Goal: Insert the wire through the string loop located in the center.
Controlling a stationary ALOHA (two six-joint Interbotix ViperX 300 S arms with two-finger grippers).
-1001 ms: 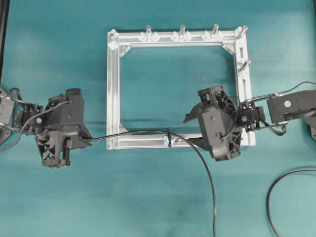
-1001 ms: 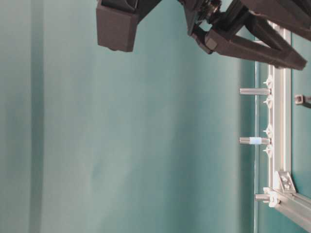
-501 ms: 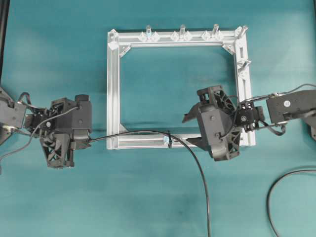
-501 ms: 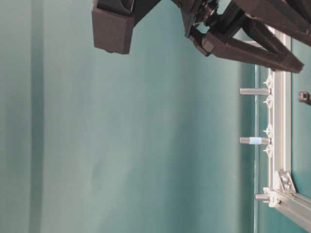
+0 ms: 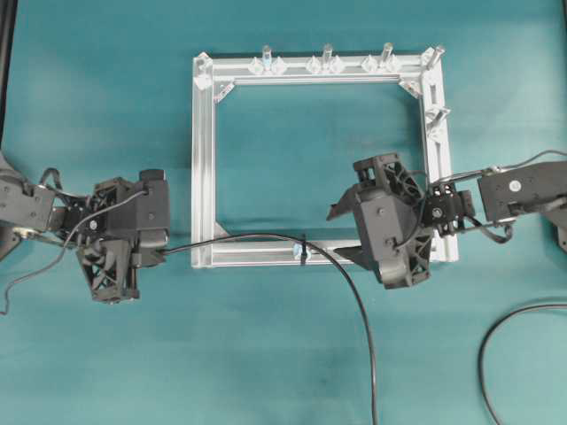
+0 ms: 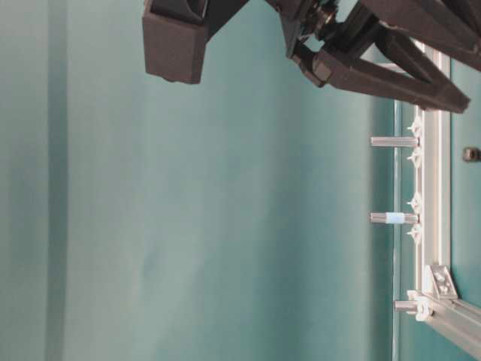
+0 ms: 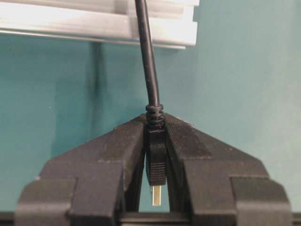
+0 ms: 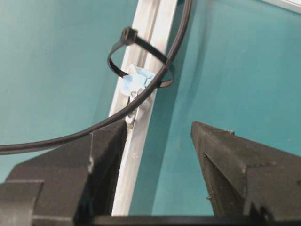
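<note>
The wire (image 5: 354, 292) is a thin black cable. It runs from my left gripper (image 5: 162, 251) across the near bar of the silver frame (image 5: 203, 159), through the string loop (image 5: 303, 247), then curves down off the front edge. In the left wrist view my left gripper (image 7: 155, 123) is shut on the wire's black plug (image 7: 156, 162), metal tip pointing back. In the right wrist view the wire (image 8: 177, 44) passes through the string loop (image 8: 113, 66) above a bluish fitting (image 8: 136, 80). My right gripper (image 8: 160, 129) is open and empty, just short of the loop, and also shows overhead (image 5: 341, 235).
Upright silver bolts (image 5: 326, 55) stand along the frame's far bar and right side. A second black cable (image 5: 493, 345) loops at the lower right. A dark post (image 5: 7, 53) runs down the left edge. The right arm (image 6: 376, 68) fills the top of the table-level view.
My left gripper has turned straighter and shifted slightly right and down, still holding the plug. The wire's trailing part has swung a little left. The right gripper has barely moved.
</note>
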